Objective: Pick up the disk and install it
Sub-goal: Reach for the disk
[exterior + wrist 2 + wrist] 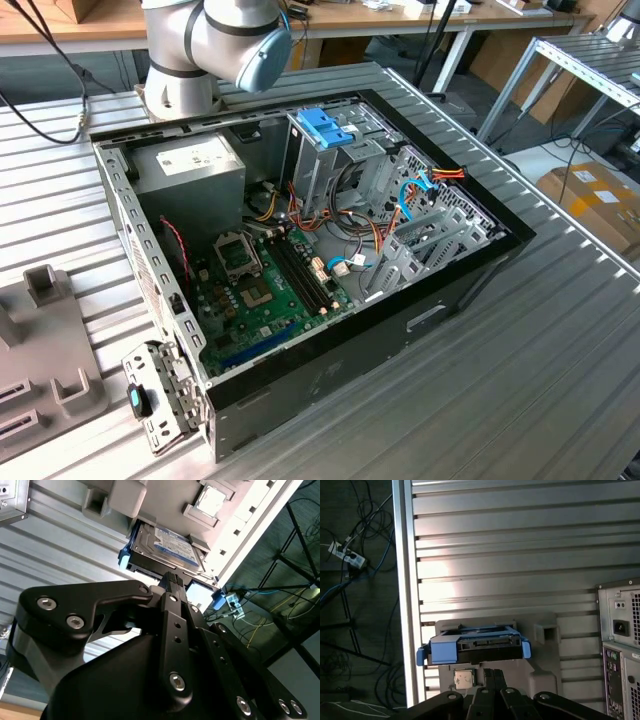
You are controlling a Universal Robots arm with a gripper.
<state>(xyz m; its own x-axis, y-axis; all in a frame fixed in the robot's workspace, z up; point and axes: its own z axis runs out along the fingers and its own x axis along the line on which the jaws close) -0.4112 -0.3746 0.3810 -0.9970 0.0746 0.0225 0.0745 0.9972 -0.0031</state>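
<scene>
Arm: the robot arm (pixel 215 40) has its base at the far edge of the table (pixel 520 350), behind the computer case (pixel 300 250).

Gripper: seen in both wrist views (pixel 493 671) (pixel 172 576). The two black fingers (pixel 487 676) are brought together and hold nothing.

Gripper position: above the grey holder (pixel 545 630), with the fingertips pointing at the near edge of the disk. Whether the tips touch that edge cannot be told from either wrist view.

Disk: the disk (pixel 475 647) (pixel 172 545) stands upright in a recess of the holder, label facing sideways. Blue rails run along its two sides. Its connector edge faces the gripper.

Holder: a grey moulded block lying on the slatted table, at the exterior view's left (pixel 50 340), beside the computer case and apart from it.

Chip: a small square chip with a metal lid (pixel 462 680) (pixel 210 500) sits in another recess of the holder, just beside the disk.

Computer case: it lies on its side with the cover off and the green board facing up.

Power supply: the grey box with a white label (pixel 190 165) sits in the far left corner of the case.

Drive cage: the metal cage (pixel 320 170) stands near the far wall of the case, topped by a blue latch (pixel 325 127).
</scene>
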